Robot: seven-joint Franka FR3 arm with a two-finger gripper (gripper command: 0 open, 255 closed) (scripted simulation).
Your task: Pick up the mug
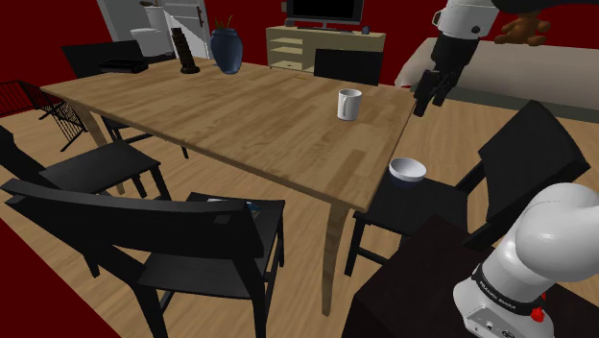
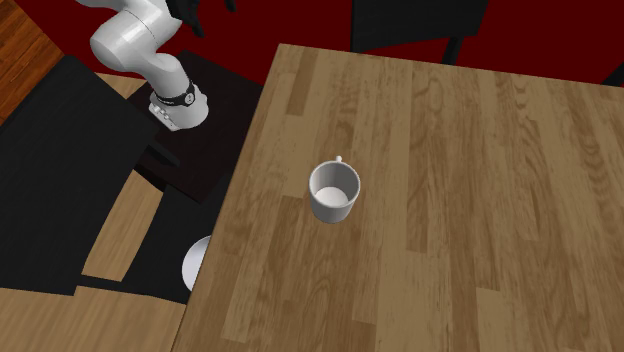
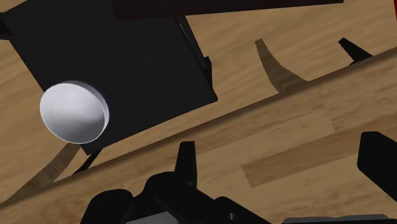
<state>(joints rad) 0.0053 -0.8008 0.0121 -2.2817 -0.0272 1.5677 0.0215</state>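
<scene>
Mug: the white mug [image 1: 348, 104] stands upright on the wooden table [image 1: 240, 110], near the end closest to the robot. From above [image 2: 333, 192] its inside shows plain white, with a small handle on the side toward the second exterior view's top.
Claw: the black claw [image 1: 425, 96] hangs in the air to the shoulder view's right of the mug, well apart from it, over the table's end edge.
Claw state: released. In the wrist view [image 3: 280, 153] the 2 fingers [image 3: 186, 162] stand wide apart, with only the table's planks between them.
Bowl: 1 white bowl [image 1: 407, 170] sits on the seat of a black chair [image 1: 432, 202] just beside the table's end. It also shows beyond the claw in the wrist view [image 3: 74, 112] and half-hidden by the table edge from above [image 2: 196, 262].
Arm: the white arm [image 1: 542, 235] rises from its dark stand [image 1: 413, 288] at the shoulder view's lower right.
Far end of table: a blue vase [image 1: 227, 48], a dark leaning-tower figure [image 1: 184, 53] and a flat black box [image 1: 123, 66].
Background: a teddy bear [image 1: 523, 29] on a pale sofa [image 1: 499, 82].
</scene>
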